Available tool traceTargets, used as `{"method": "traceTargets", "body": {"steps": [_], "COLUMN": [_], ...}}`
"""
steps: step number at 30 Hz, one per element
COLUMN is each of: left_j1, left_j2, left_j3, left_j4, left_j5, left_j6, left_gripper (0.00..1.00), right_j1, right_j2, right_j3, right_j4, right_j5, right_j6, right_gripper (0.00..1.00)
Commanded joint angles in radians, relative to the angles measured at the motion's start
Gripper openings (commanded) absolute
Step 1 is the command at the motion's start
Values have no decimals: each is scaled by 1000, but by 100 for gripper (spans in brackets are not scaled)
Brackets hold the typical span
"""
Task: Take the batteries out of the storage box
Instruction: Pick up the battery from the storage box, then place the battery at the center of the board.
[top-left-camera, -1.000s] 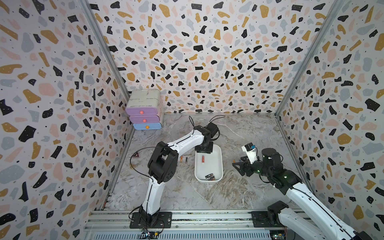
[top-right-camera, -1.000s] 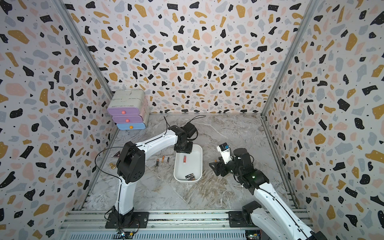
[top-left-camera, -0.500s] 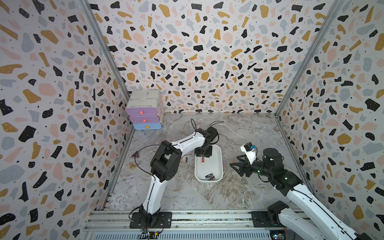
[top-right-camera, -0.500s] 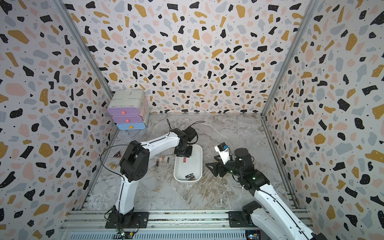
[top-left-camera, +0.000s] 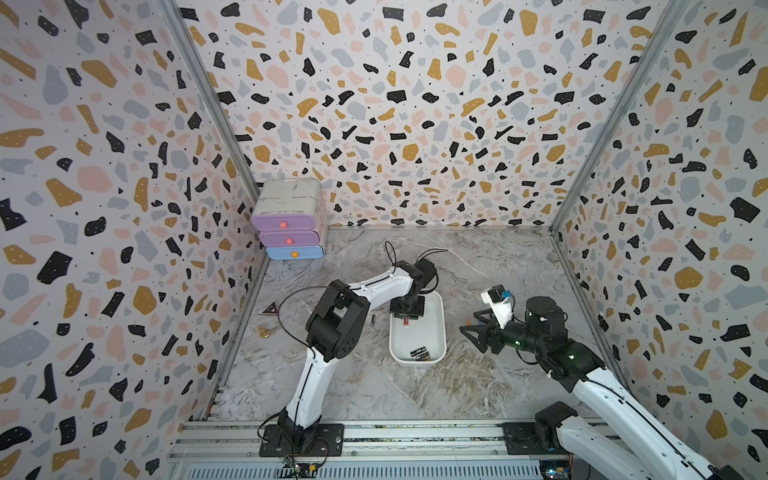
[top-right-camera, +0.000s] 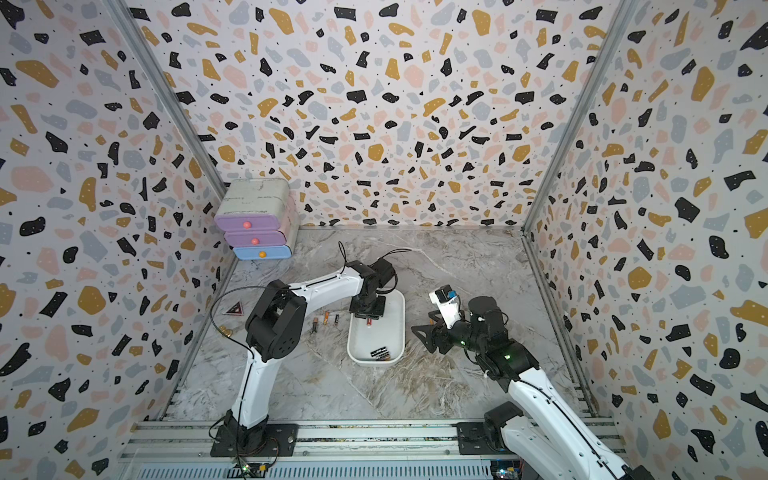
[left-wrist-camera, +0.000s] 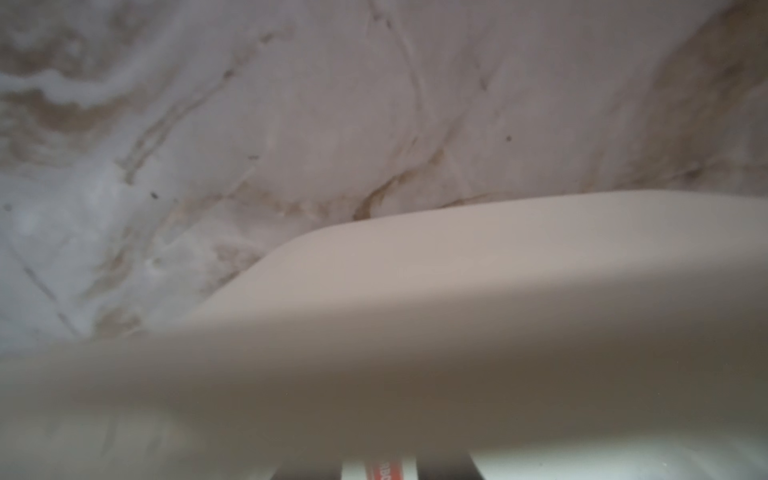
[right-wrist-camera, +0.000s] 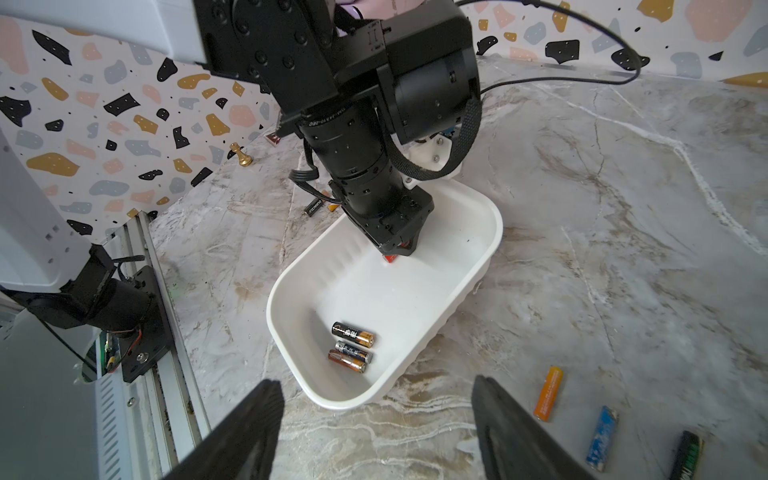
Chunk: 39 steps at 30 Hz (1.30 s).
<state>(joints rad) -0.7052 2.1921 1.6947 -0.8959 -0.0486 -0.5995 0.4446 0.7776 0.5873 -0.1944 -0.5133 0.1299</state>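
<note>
Now our left gripper (right-wrist-camera: 392, 250) straddles the red battery (right-wrist-camera: 390, 259) in the storage box (right-wrist-camera: 374, 299), grip unconfirmed; we confirm hold, then lift straight.

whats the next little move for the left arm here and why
Probably close the left gripper fully on the red battery and lift it straight up. The gripper is down inside the storage box, the battery lies between its fingers with slim gaps either side, so it looks straddled but not yet pinched.
</note>
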Motion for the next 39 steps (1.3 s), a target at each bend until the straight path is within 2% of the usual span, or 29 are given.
{"method": "traceTargets", "body": {"steps": [1, 4, 13, 15, 19, 28, 33, 39], "left_j1": [-11, -11, -13, -13, -12, -9, 8, 118], "left_j2": [9, 20, -31, -66, -166, -349, -519, -738], "left_j3": [-15, -8, 14, 25, 58, 98, -44, -334], "left_j4": [-2, -4, -8, -21, -44, -140, -166, -152], "left_j5": [6, 7, 15, 13, -4, -26, -78, -103], "left_j6": [-14, -11, -5, -5, -5, 14, 13, 14], "left_gripper": [29, 18, 7, 0, 0, 0, 0, 0], "right_j1": [4, 5, 4, 5, 5, 5, 5, 7], "right_j2": [-10, -11, -16, -18, -16, -9, 39, 158], "right_j3": [5, 8, 19, 23, 28, 26, 40, 114], "right_j4": [0, -8, -48, -64, -89, -89, -93, -152], "right_j5": [20, 38, 121, 155, 218, 241, 197, 157], "right_j6": [-14, -16, -15, -14, -12, -9, -8, -8], "right_gripper": [77, 77, 77, 77, 77, 77, 77, 73]}}
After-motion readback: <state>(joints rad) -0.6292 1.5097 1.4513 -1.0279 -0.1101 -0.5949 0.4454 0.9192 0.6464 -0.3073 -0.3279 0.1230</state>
